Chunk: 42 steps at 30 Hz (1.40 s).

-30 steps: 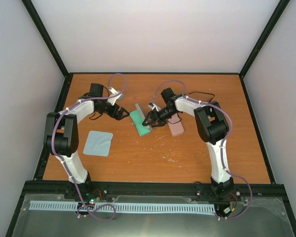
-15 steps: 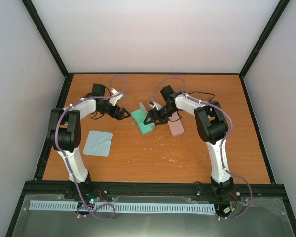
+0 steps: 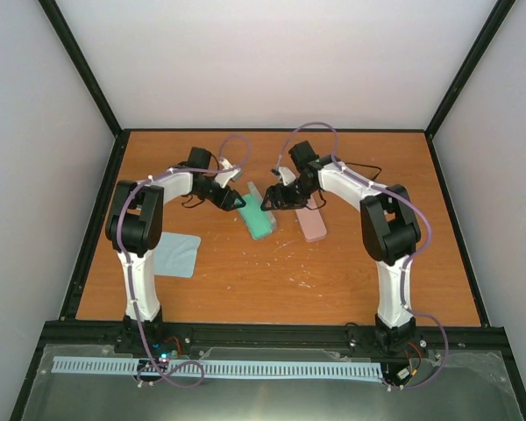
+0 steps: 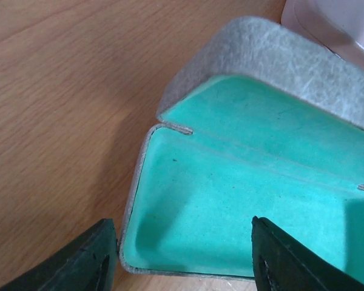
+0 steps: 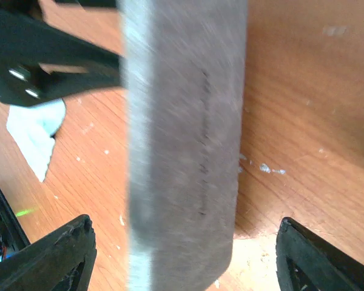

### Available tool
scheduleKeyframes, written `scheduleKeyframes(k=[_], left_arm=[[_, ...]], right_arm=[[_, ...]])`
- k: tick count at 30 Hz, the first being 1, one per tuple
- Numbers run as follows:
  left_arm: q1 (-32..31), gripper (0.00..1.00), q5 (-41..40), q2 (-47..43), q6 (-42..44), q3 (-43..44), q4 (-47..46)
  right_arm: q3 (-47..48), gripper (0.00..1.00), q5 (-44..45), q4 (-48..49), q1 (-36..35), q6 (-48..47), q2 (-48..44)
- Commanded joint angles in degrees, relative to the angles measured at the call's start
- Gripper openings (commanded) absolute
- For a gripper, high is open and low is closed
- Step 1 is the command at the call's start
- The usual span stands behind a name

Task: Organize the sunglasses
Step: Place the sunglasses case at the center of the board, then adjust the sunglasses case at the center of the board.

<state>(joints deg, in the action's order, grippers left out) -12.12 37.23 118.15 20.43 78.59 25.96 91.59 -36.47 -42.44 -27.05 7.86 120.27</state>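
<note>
An open grey case (image 3: 259, 223) with teal lining lies mid-table, its lid raised. My left gripper (image 3: 237, 201) is at its left end. In the left wrist view the teal tray (image 4: 230, 206) holds nothing. One finger (image 4: 88, 264) is outside the tray's corner and the other finger (image 4: 291, 264) is over the lining, jaws apart, gripping nothing. My right gripper (image 3: 271, 201) is on the case's right side. Its fingers (image 5: 64, 254) stand wide on either side of the blurred grey lid (image 5: 182, 151) without touching it. The sunglasses are not in view.
A pink case (image 3: 313, 226) lies shut just right of the grey one. A light-blue cloth (image 3: 177, 254) lies flat at the left, its corner also in the right wrist view (image 5: 33, 130). Black cables trail near both wrists at the back.
My left gripper has moved right to the grey case's end and its jaws have narrowed. My right gripper has shifted slightly back along the lid and opened a little wider.
</note>
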Motion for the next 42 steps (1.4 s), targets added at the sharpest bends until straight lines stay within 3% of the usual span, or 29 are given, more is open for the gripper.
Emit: scheduleKeyframes(k=[1, 6, 18, 29, 35, 37, 42], left_arm=[[-0.5, 0.62, -2.5, 0.9, 1.1, 2.6, 0.8], [-0.7, 0.54, -6.2, 2.0, 1.0, 4.0, -0.4], [-1.4, 0.52, -5.7, 6.1, 3.3, 9.3, 1.8], [-2.2, 0.32, -7.1, 8.0, 5.7, 9.3, 3.6], [-2.5, 0.12, -8.2, 7.2, 5.6, 6.6, 3.4], [-2.6, 0.02, -9.0, 6.4, 5.2, 5.1, 2.8], [-2.7, 0.0, -11.7, 3.8, 1.0, 1.5, 0.8]], right_arm=[[-0.6, 0.79, 4.8, 3.3, -0.1, 2.6, -6.2], [-1.3, 0.79, 6.7, 3.6, 0.1, 3.0, -8.7], [-4.1, 0.79, 7.1, 4.4, 1.4, 3.4, -11.9], [-5.8, 0.79, 7.9, 4.8, 2.9, 3.5, -14.1], [-6.2, 0.75, 9.5, 4.6, 3.1, 3.8, -14.9], [-6.7, 0.73, 10.2, 4.6, 3.5, 4.2, -15.4], [-9.7, 0.58, 14.4, 6.4, 5.1, 6.5, -18.9]])
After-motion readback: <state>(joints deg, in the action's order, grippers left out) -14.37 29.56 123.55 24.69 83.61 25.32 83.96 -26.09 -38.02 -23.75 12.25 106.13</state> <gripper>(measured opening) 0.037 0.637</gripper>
